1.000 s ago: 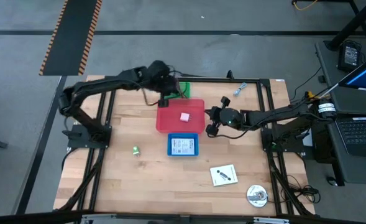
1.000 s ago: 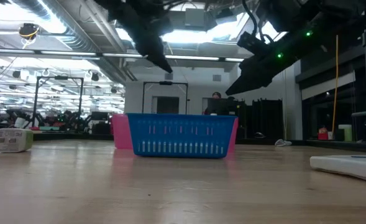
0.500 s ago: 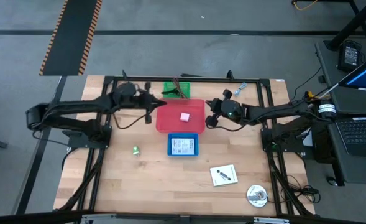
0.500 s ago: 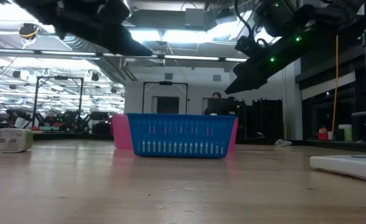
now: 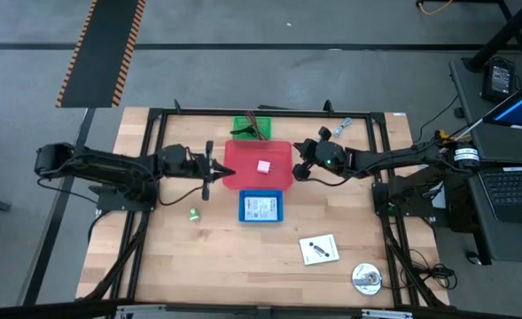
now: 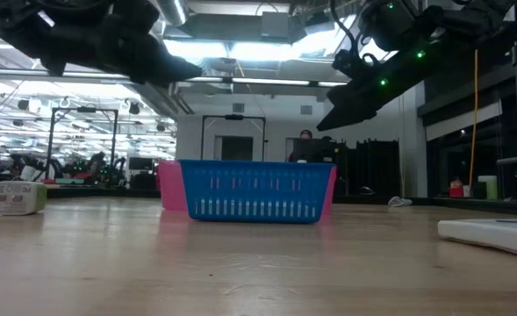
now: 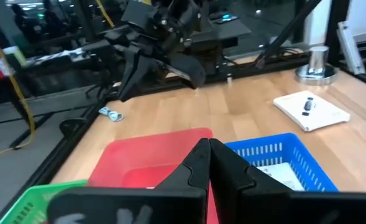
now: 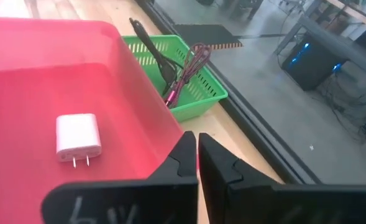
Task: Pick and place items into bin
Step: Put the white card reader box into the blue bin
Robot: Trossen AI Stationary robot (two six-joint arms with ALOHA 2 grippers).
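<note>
I have the left tool (image 5: 209,168) closed and empty, just left of the red bin (image 5: 243,171). My right tool (image 5: 299,166) is also pinched shut with nothing in it, at the bin's right edge. The pink cube (image 5: 263,166), a plug-in charger block, lies inside the red bin. A cord (image 8: 184,74) sits in the green basket (image 5: 245,128) behind it.

Bright ceiling glare, backlit silhouetted arms
</note>
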